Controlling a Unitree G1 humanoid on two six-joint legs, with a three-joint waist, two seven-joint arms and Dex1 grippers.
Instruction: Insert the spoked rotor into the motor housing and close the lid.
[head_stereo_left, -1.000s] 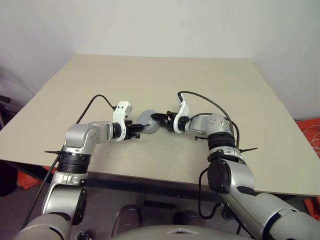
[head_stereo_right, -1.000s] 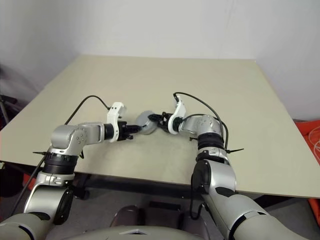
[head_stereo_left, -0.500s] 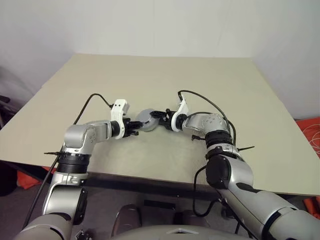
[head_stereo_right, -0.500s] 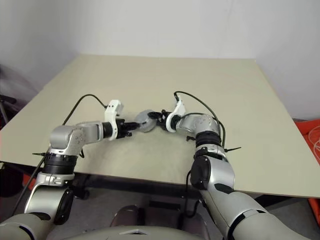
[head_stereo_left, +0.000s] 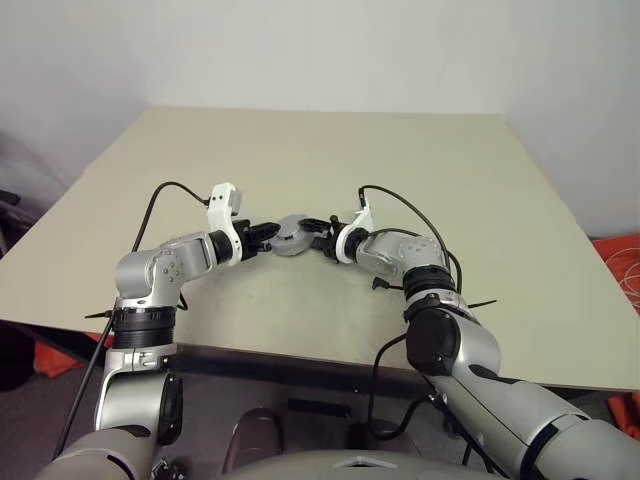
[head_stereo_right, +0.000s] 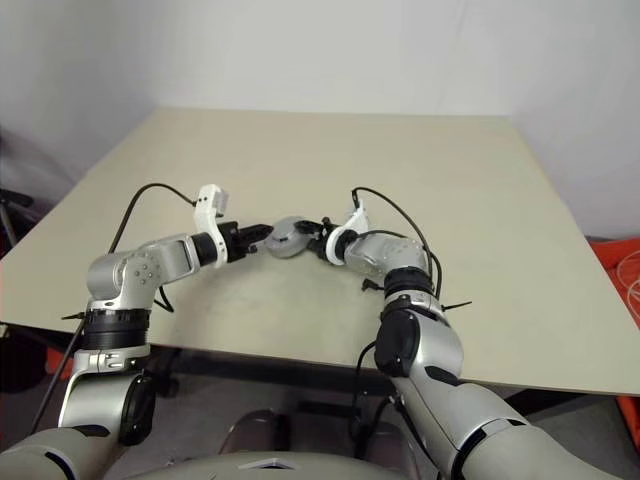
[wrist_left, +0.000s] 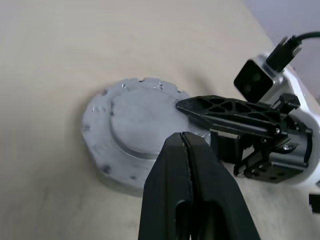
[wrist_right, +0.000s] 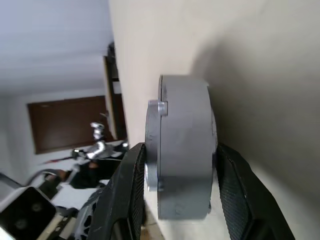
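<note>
Between my two arms, at mid-frame, my right gripper (wrist_right: 175, 185) is clamped on the motor housing (wrist_right: 182, 150), one finger on each flat face, so its axis runs across from finger to finger. My left gripper (wrist_left: 186, 150), fingers pressed together, sits with its tip at the housing's rim. Beneath them lies the beige desk (head_stereo_left: 330, 160), close under the housing.

Head stereo pair looks down over the table (head_stereo_left: 480, 190); both wrist cameras closely share the motor housing (wrist_left: 130, 135).
</note>
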